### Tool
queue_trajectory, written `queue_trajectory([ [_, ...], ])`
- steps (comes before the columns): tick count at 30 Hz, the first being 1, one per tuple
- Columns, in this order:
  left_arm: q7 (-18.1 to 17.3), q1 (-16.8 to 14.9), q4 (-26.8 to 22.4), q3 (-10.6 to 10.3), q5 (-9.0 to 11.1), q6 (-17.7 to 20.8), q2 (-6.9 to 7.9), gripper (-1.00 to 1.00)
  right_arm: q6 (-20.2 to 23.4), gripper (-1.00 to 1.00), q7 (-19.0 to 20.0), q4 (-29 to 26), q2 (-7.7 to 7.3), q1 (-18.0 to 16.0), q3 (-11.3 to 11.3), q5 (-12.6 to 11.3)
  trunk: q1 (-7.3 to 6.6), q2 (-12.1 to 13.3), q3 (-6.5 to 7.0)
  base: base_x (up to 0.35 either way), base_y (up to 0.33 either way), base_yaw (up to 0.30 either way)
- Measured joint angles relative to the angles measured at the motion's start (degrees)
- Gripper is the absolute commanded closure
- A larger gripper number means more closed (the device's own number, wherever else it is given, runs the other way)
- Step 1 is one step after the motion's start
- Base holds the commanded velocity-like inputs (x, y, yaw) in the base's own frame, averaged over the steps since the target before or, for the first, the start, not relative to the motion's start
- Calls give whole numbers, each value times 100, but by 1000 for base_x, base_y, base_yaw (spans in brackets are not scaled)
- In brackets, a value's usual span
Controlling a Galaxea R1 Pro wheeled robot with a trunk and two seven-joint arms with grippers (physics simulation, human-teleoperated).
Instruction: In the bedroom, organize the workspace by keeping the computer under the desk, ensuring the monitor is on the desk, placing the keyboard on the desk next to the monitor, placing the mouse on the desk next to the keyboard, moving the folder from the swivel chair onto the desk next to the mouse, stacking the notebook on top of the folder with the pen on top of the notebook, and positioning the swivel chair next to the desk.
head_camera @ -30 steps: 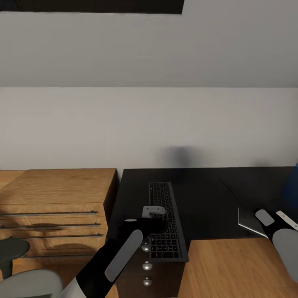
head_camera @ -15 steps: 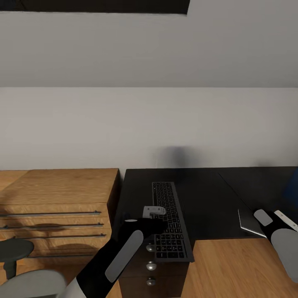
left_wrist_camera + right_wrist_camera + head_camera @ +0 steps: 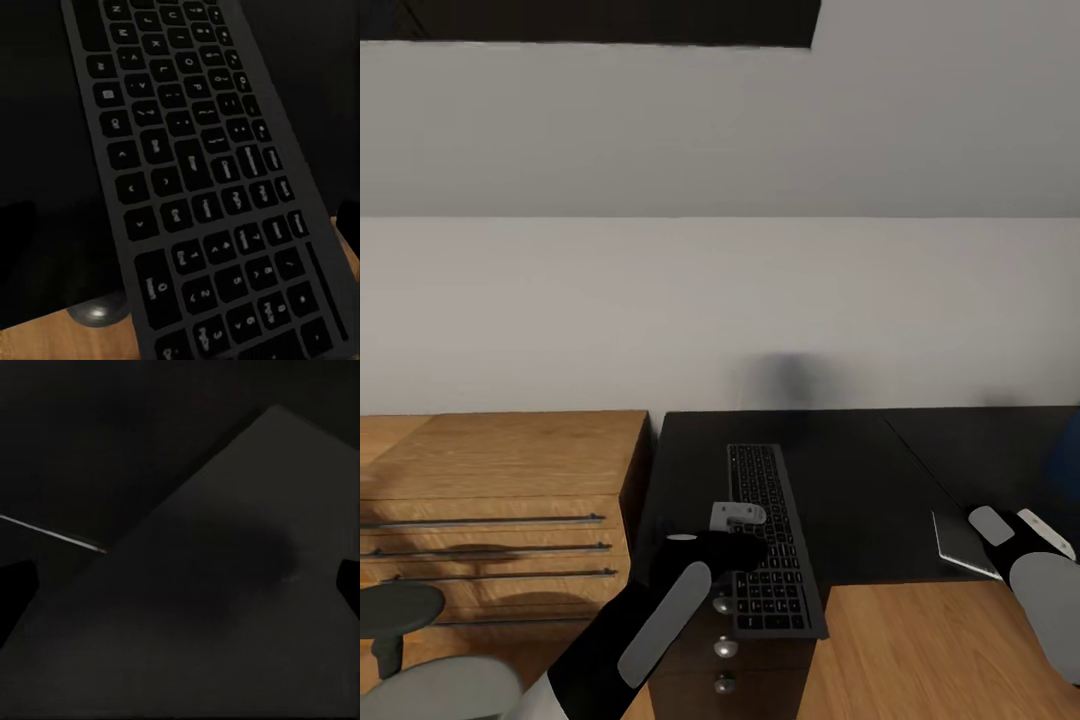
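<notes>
Here the keyboard [image 3: 767,541] lies lengthwise on the desk [image 3: 860,480], its near end overhanging. The left gripper [image 3: 738,516] is open above it; grip it and slide it farther, level, before releasing.

We see a matte black surface [image 3: 860,480] against a grey wall. A slim keyboard with dark keys [image 3: 768,535] lies lengthwise on it, overhanging the near edge. A thin dark grey book [image 3: 960,540] rests further right.

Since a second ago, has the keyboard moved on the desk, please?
No. The keyboard still overhangs the desk at its front edge equally; only the camera shifted.
</notes>
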Motion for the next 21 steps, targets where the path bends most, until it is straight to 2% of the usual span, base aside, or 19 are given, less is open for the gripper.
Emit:
queue_trajectory([
  [6, 24, 0, 120, -20, -2, -5, -35, -100, -4, -100, 1, -3, 32, 1, 0, 171, -132, 241, 108, 0, 0, 0],
  [19, 32, 0, 271, -21, -8, -9, -132, -100, -16, -100, 19, -40, 54, 6, 29, 229, -417, 762, 341, 0, 0, 0],
  [20, 32, 0, 298, -24, -8, -9, -138, -100, -27, -100, 27, -112, 168, 9, 78, 338, -439, 803, 359, 0, 0, 0],
  [21, 32, 0, 315, -24, -10, -9, -140, -100, -40, -100, 26, -158, 217, 11, 109, 409, -461, 843, 377, 0, 0, 0],
])
